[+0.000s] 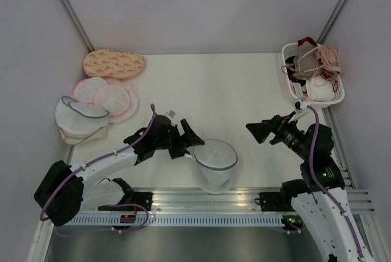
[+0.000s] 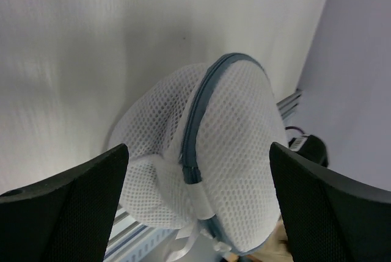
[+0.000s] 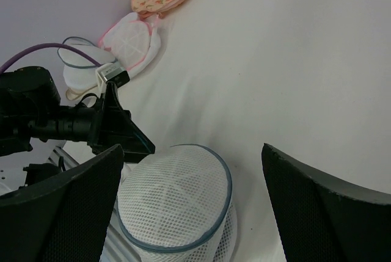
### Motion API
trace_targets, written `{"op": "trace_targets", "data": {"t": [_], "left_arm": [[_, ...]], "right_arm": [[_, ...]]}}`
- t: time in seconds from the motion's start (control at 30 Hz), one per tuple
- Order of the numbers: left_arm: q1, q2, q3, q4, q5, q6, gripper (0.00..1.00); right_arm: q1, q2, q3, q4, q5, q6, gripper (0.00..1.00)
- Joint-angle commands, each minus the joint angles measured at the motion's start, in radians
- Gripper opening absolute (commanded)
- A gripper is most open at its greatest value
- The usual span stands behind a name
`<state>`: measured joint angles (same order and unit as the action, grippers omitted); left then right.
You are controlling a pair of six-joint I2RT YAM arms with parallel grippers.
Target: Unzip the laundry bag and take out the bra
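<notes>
The laundry bag (image 1: 215, 163), a white mesh dome with a grey-blue zipper rim, stands closed near the table's front edge. My left gripper (image 1: 189, 145) is open just left of it, with the bag (image 2: 208, 152) between its fingers (image 2: 67, 207) but not touching them. The zipper's end with a white ribbon tab (image 2: 194, 179) faces this gripper. My right gripper (image 1: 261, 132) is open and empty, hovering to the right of and above the bag (image 3: 174, 204). No black bra shows, and the mesh hides what is inside the bag.
An orange patterned bag (image 1: 114, 63), pink-rimmed round bags (image 1: 105, 95) and white bags (image 1: 82, 117) lie at the back left. A white basket (image 1: 335, 96) of bras stands at the back right. An aluminium rail (image 1: 201, 200) runs along the near edge.
</notes>
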<state>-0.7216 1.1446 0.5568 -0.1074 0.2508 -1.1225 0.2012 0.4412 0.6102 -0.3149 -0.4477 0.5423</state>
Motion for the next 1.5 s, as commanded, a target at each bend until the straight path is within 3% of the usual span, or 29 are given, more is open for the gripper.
{"op": "trace_targets", "data": {"t": [0.0,0.17,0.33,0.43,0.47,0.53,0.77,0.87,1.0,1.13,1.27,1.47], "left_arm": [[0.042,0.001,-0.057,0.21,0.16,-0.221,1.0],[0.042,0.052,-0.094,0.36,0.281,-0.299,1.0],[0.037,0.098,-0.096,0.393,0.358,-0.289,0.96],[0.037,0.13,-0.118,0.495,0.398,-0.296,0.61],[0.037,0.138,-0.12,0.515,0.409,-0.299,0.25],[0.039,0.155,-0.121,0.531,0.423,-0.296,0.03],[0.04,0.104,-0.15,0.538,0.361,-0.307,0.02],[0.042,0.002,-0.185,0.49,0.199,-0.307,0.02],[0.039,-0.181,-0.198,0.367,-0.197,-0.309,0.02],[0.037,-0.275,-0.175,0.262,-0.484,-0.342,0.02],[0.037,-0.22,-0.146,0.247,-0.617,-0.425,0.02],[0.034,-0.062,-0.109,0.262,-0.616,-0.565,0.02]], "right_arm": [[0.004,-0.027,0.033,-0.044,0.044,-0.041,0.98],[0.003,-0.033,0.026,-0.055,0.055,-0.05,0.98],[0.004,-0.029,0.017,-0.039,0.06,-0.047,0.98],[0.003,-0.025,0.011,-0.036,0.058,-0.044,0.98],[0.004,-0.025,0.013,-0.033,0.057,-0.044,0.98],[0.003,-0.024,0.014,-0.039,0.055,-0.047,0.98],[0.003,-0.032,0.013,-0.053,0.053,-0.077,0.98],[0.004,0.031,0.013,-0.044,0.012,-0.077,0.98],[0.016,0.115,0.029,-0.032,-0.031,-0.093,0.98],[0.069,0.154,0.042,0.02,-0.002,-0.078,0.98],[0.2,0.223,0.049,0.071,0.104,-0.059,0.98],[0.542,0.422,0.062,0.181,0.393,-0.091,0.98]]}}
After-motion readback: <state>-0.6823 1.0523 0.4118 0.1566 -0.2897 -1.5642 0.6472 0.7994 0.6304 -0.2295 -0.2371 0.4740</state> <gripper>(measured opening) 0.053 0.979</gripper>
